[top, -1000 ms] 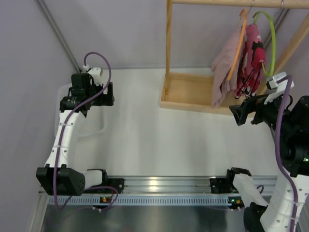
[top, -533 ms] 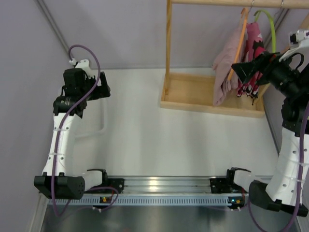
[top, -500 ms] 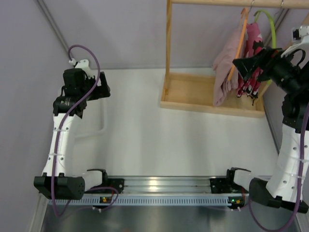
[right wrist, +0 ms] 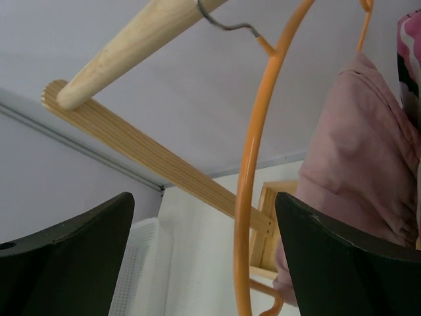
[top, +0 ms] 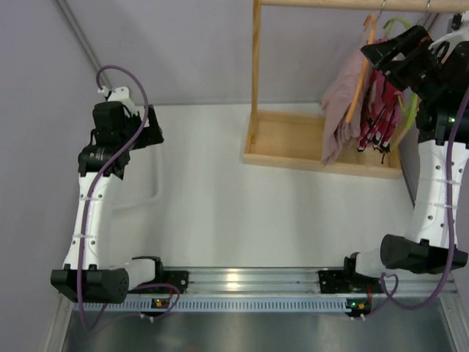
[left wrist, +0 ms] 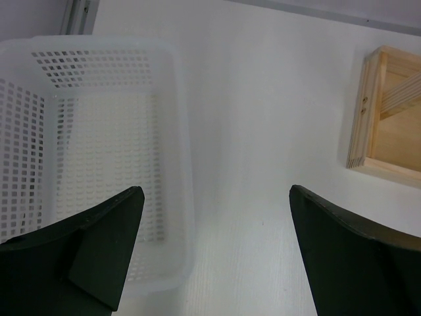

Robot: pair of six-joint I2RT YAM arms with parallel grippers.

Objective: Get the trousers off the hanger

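Note:
The dusty-pink trousers (top: 339, 103) hang limp on the thin orange hanger (top: 360, 79), which hooks on the wooden rail at the top right. My right gripper (top: 375, 57) is raised high beside the top of the hanger, open and empty. In the right wrist view the orange hanger (right wrist: 252, 164) runs down between the open fingers' tips, nearer the right one, with the trousers (right wrist: 355, 191) to its right; my gripper (right wrist: 204, 210) touches neither. My left gripper (top: 155, 130) is open and empty at the far left, over a basket's right edge (left wrist: 184, 197).
A bright red-and-pink patterned garment (top: 381, 110) on a lime-green hanger (top: 398, 23) hangs just right of the trousers. The wooden rack's base tray (top: 293, 143) and upright post (top: 256, 66) stand below. A white perforated basket (left wrist: 172, 118) lies at the left.
My right arm has swung up from beside the rack's base to the top of the hangers. My left gripper has shifted slightly left and back.

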